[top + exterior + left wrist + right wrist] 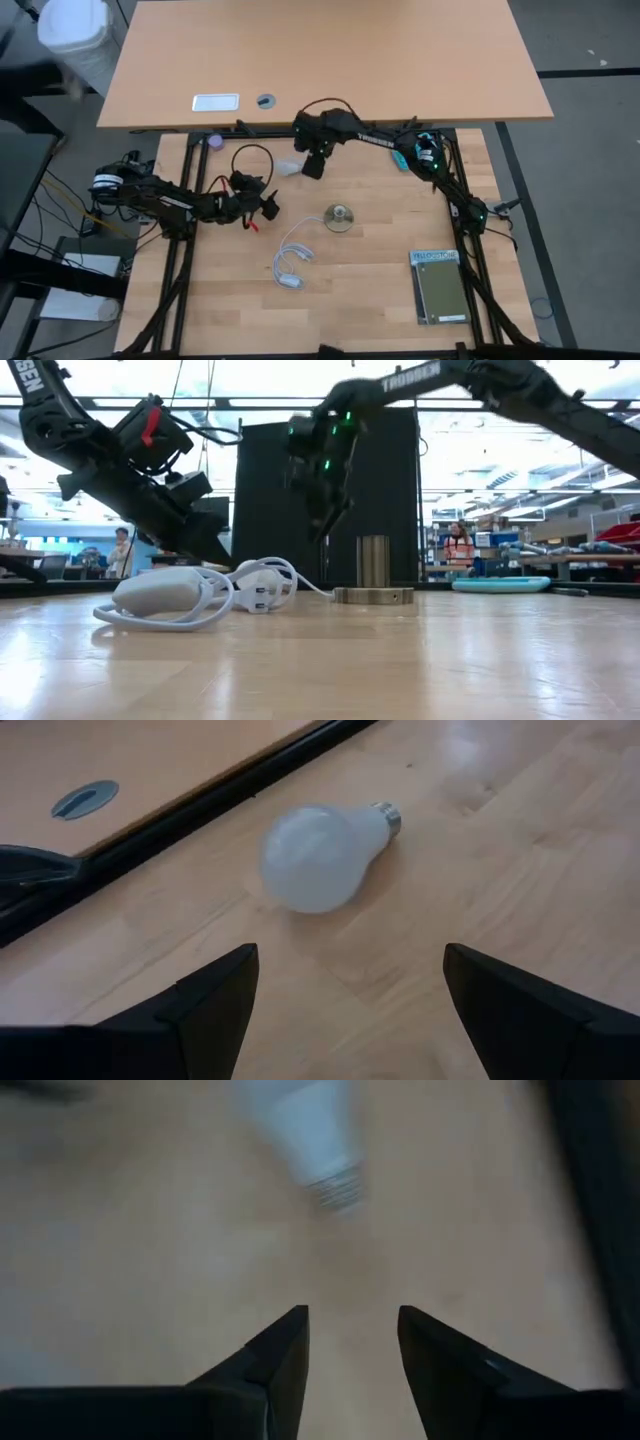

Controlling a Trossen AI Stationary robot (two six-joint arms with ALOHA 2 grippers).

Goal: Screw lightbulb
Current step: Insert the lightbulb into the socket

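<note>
The lightbulb (322,853) lies on its side at the surface's far edge, just left of my right claw (313,166), whose fingers are partly open on nothing. It looks light, smooth and fragile, so I would pinch it gently, probably across the glass. My left claw (268,206) waits spread nearby.

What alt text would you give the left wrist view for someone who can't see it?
A white lightbulb lies on its side on the wooden table, untouched, ahead of the left gripper, whose two dark fingers stand wide apart. Beyond the bulb a black rail crosses the view.
</note>
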